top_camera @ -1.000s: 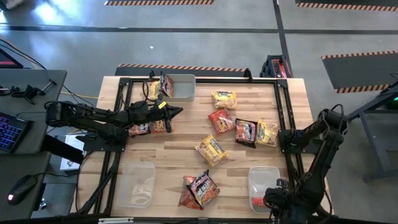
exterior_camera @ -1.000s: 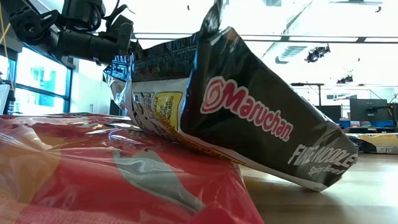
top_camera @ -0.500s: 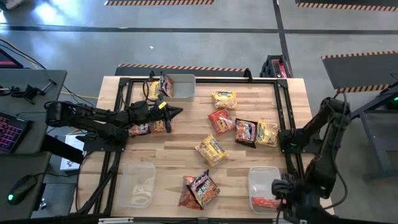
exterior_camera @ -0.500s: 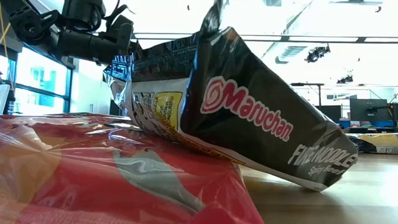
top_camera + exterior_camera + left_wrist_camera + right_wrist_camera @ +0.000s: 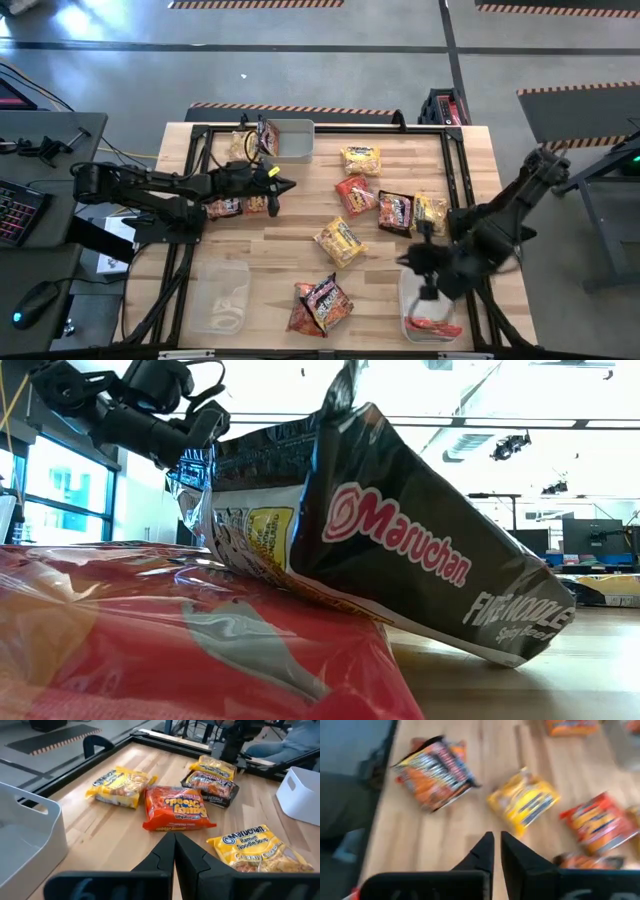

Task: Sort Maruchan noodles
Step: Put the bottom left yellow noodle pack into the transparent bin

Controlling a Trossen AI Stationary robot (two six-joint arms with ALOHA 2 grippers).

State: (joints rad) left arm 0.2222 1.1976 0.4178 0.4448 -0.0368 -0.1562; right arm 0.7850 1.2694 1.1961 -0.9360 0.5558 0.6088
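Maruchan packets lie scattered on the wooden table: a yellow packet (image 5: 360, 160), a red packet (image 5: 355, 193), a dark packet (image 5: 395, 212), two more yellow packets (image 5: 430, 213) (image 5: 340, 240). A dark packet (image 5: 400, 550) leans on a red packet (image 5: 200, 640) at the near edge. One red packet (image 5: 432, 326) lies in the near-right bin (image 5: 405, 295). My left gripper (image 5: 283, 185) is shut and empty, above the table left of the middle packets. My right gripper (image 5: 408, 260) hovers by the near-right bin's far end, fingers nearly together (image 5: 495, 845) and empty.
A grey bin (image 5: 292, 140) at the far edge holds packets (image 5: 258, 138). A clear bin (image 5: 220, 295) stands near left. More packets (image 5: 240, 206) lie under my left arm. Black frame rails (image 5: 190, 180) run along the table's sides.
My right gripper has come up out of the near-right bin and swung toward the table's far edge and middle; the red packet stays lying in that bin. My left gripper has sunk and tipped a little.
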